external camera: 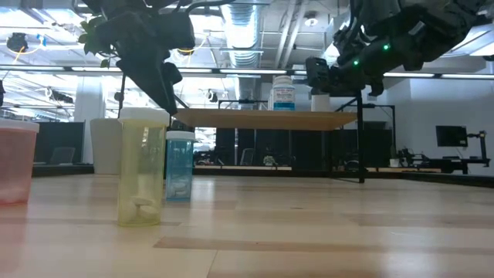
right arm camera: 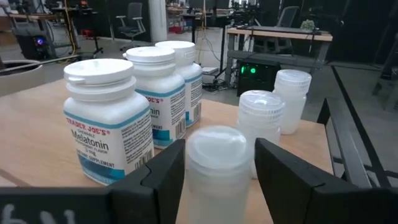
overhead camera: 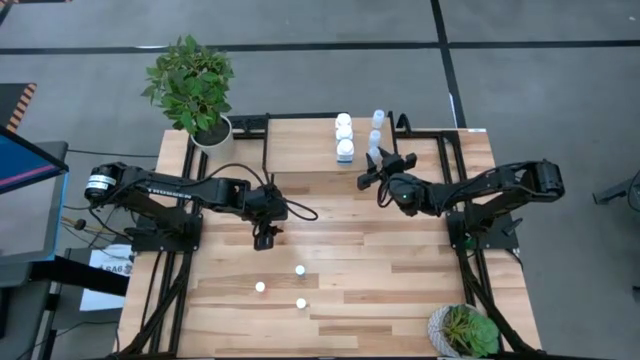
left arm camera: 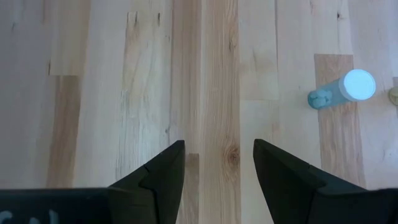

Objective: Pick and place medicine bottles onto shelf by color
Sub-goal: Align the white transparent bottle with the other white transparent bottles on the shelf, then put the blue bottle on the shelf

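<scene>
right hand [right arm camera: 219, 163] clamped on a clear bottle [right arm camera: 217, 168], over the shelf [overhead camera: 310, 140] at 12 o'clock by its two clear mates | placing step, next is letting go | left hand [left arm camera: 217, 168] spread empty over the surface [overhead camera: 380, 260] | three bottles wait at 6

- The table [overhead camera: 400, 280], a light-wood plank top, is carrying the shelf, two plant pots and three loose bottles.
- The shelf [overhead camera: 300, 140] is sitting along the table's far edge, its board matching the table's wood.
- Three white bottles [overhead camera: 344, 136] are standing in a row on the shelf; two pale bottles [overhead camera: 377, 128] are standing just beside them.
- Three small bottles [overhead camera: 299, 270] are standing on the table's near half, well apart from the shelf.
- A leafy plant [overhead camera: 192, 85] is occupying the far left corner; another plant [overhead camera: 465, 332] is occupying the near right corner.
</scene>
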You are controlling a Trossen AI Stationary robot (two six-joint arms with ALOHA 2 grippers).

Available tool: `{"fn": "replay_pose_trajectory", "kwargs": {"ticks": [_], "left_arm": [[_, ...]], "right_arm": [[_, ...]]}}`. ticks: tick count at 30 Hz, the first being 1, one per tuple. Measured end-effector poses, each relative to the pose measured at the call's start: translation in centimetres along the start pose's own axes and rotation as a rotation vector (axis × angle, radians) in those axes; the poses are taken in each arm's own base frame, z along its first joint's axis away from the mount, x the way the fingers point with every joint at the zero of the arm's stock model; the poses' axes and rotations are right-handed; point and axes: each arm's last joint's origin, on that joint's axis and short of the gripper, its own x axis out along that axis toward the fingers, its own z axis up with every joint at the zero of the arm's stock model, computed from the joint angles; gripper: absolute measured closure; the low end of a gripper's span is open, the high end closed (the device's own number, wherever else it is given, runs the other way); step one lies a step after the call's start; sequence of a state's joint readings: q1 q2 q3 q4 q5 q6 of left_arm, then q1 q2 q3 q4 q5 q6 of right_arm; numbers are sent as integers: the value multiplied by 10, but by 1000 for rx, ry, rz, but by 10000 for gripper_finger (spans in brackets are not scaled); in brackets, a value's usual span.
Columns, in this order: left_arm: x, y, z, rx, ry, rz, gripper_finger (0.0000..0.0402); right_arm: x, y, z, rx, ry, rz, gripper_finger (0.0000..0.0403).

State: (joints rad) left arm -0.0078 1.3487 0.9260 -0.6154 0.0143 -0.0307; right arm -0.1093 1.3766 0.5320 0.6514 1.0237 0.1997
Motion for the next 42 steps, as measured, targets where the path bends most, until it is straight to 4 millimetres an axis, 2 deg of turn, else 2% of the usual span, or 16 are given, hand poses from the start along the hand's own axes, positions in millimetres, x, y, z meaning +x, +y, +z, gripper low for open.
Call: {"fn": "replay_pose_trajectory", "kwargs": {"ticks": [7,14,18,25,29,33,38,42], "left_arm": [[0,0,0,-9,2,0,225],[0,0,0,-15,3,-1,225],[0,0,0,-20,4,-1,225],[0,0,0,-65,5,-7,225],[0,-3,0,-82,10,-86,225],[-4,-15,3,-53,6,-159,225],[-15,-40,15,27,-55,-206,225],[-14,-60,10,74,-48,-122,225]], "right_arm": [[-4,-2,12,-5,-41,10,173],[-20,-8,39,-5,-102,50,174],[-40,-8,60,-19,-148,123,175],[-89,-4,84,-88,-166,402,175],[-116,-7,89,-72,-118,535,175],[-141,-12,85,-76,-51,660,175],[-166,-18,73,-85,48,789,175],[-179,-21,64,-81,124,845,175]]}}
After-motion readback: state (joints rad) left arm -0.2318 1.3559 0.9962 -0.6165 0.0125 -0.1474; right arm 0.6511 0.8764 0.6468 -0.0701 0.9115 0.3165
